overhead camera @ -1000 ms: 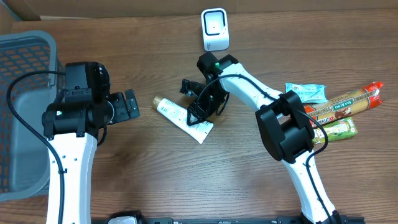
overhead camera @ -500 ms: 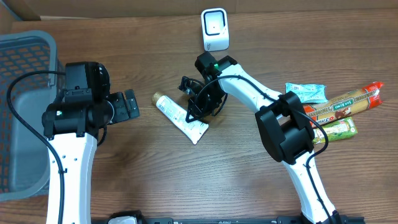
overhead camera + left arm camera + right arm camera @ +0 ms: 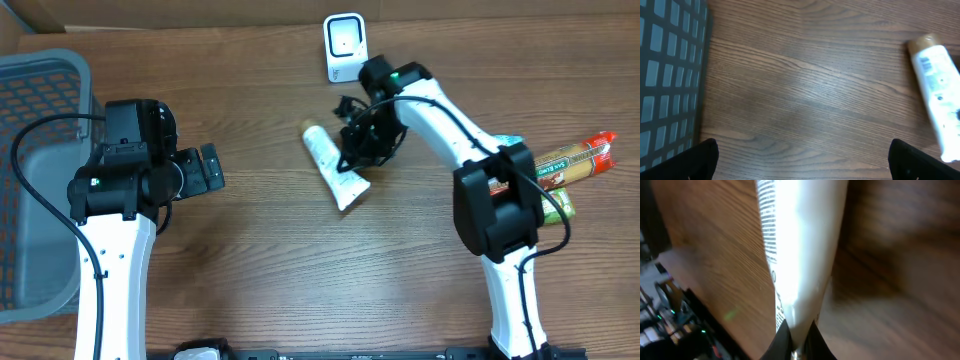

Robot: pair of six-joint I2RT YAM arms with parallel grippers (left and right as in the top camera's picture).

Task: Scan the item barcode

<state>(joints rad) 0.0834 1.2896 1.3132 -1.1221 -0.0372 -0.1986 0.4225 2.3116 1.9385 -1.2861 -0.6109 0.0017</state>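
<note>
The item is a white tube [image 3: 331, 163] with a tan cap, held slanted just below the white scanner [image 3: 345, 47] at the table's back. My right gripper [image 3: 353, 160] is shut on it. In the right wrist view the tube [image 3: 800, 245] runs down the middle of the frame, blurred, with dark print down its left edge, and the right gripper [image 3: 796, 341] pinches its narrow end. My left gripper [image 3: 210, 168] stands open at the left, well apart from the tube. Its wrist view shows the left gripper [image 3: 805, 165] over bare wood, with the tube [image 3: 937, 85] at the right edge.
A grey mesh basket [image 3: 40, 150] fills the left edge of the table. Several snack packets [image 3: 565, 165] lie at the far right behind the right arm. A cardboard wall runs along the back.
My right gripper closed on the tube and carried it right and back, toward the scanner. The tube now points more steeply. The left arm has not moved.
</note>
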